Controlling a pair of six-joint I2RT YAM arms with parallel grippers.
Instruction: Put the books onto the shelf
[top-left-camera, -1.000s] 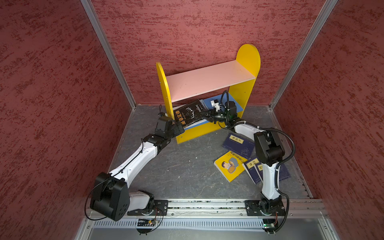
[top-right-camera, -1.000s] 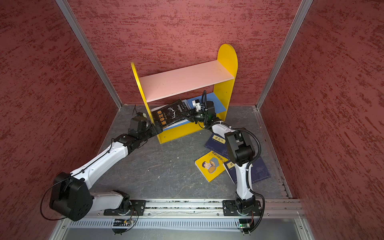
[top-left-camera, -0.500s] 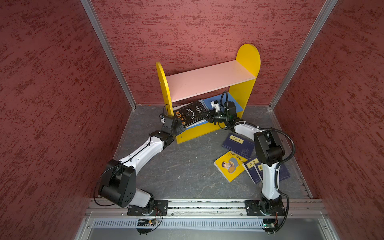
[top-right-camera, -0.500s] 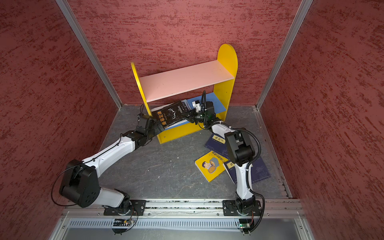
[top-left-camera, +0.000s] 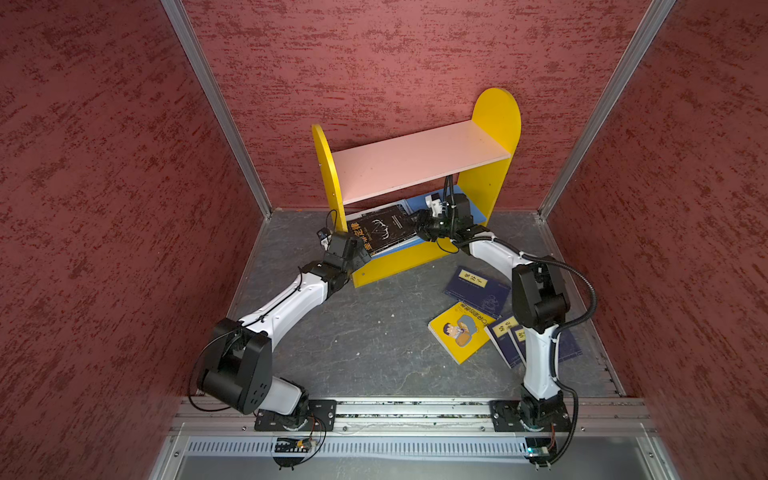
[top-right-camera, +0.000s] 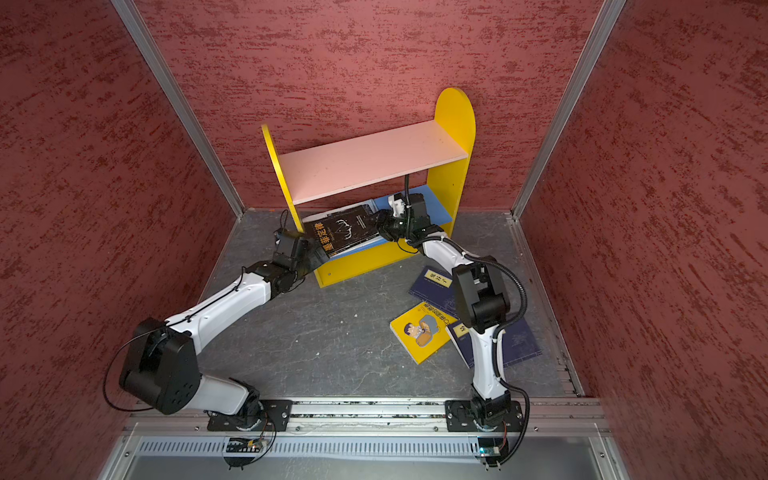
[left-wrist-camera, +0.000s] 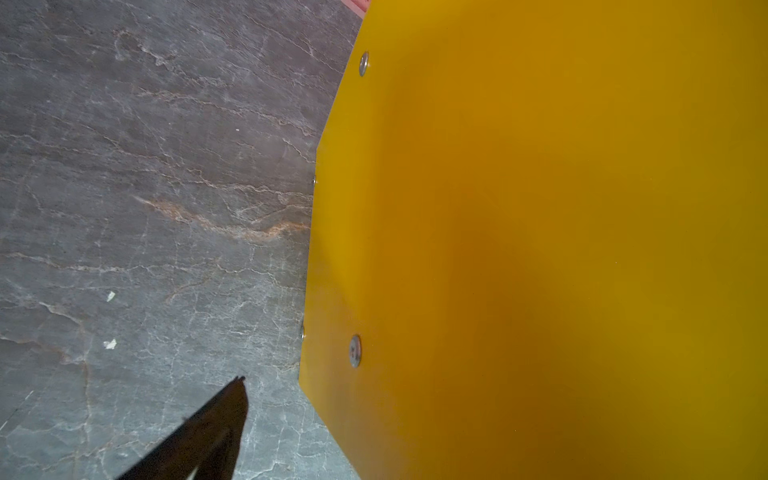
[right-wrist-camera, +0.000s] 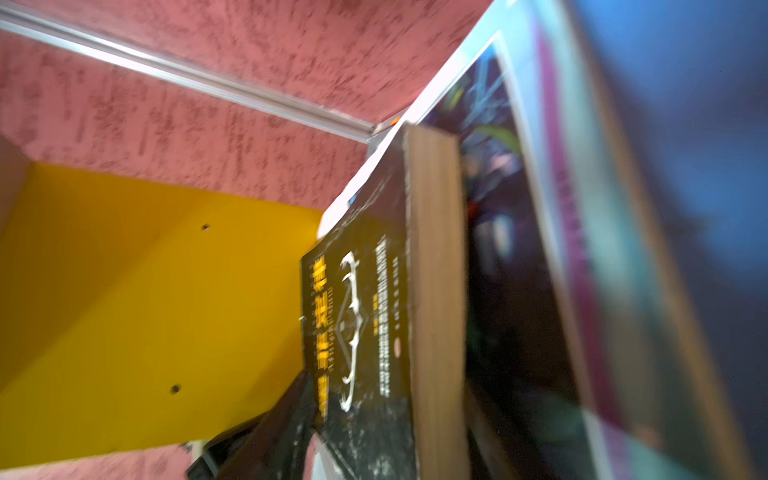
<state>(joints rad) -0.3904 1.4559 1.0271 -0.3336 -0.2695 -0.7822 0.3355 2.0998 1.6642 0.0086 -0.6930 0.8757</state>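
Note:
The black book (top-left-camera: 384, 232) (top-right-camera: 340, 235) lies tilted on the shelf's (top-left-camera: 419, 158) (top-right-camera: 374, 162) lower blue board (top-left-camera: 465, 203), on top of the white book (top-left-camera: 404, 203). My right gripper (top-left-camera: 419, 226) (top-right-camera: 380, 224) is under the pink board at the black book's (right-wrist-camera: 361, 311) right end. Its jaws are open on either side of that end, and one finger (right-wrist-camera: 286, 415) shows beside the cover. My left gripper (top-left-camera: 359, 253) (top-right-camera: 318, 255) is open at the shelf's front left corner, by the book's overhanging corner. One finger (left-wrist-camera: 216, 424) shows next to the yellow panel (left-wrist-camera: 540, 249).
On the grey floor in front of the shelf, toward its right, lie a yellow book (top-left-camera: 459, 332) (top-right-camera: 419, 332) and navy books (top-left-camera: 476, 286) (top-left-camera: 505, 332) (top-right-camera: 432, 284), partly under the right arm. Red walls close in on three sides, and the arms' base rail (top-left-camera: 415, 409) runs along the front.
My left arm has shifted a little, and its gripper still sits at the shelf's front left corner. My right gripper's jaws have spread apart around the black book, which has barely moved.

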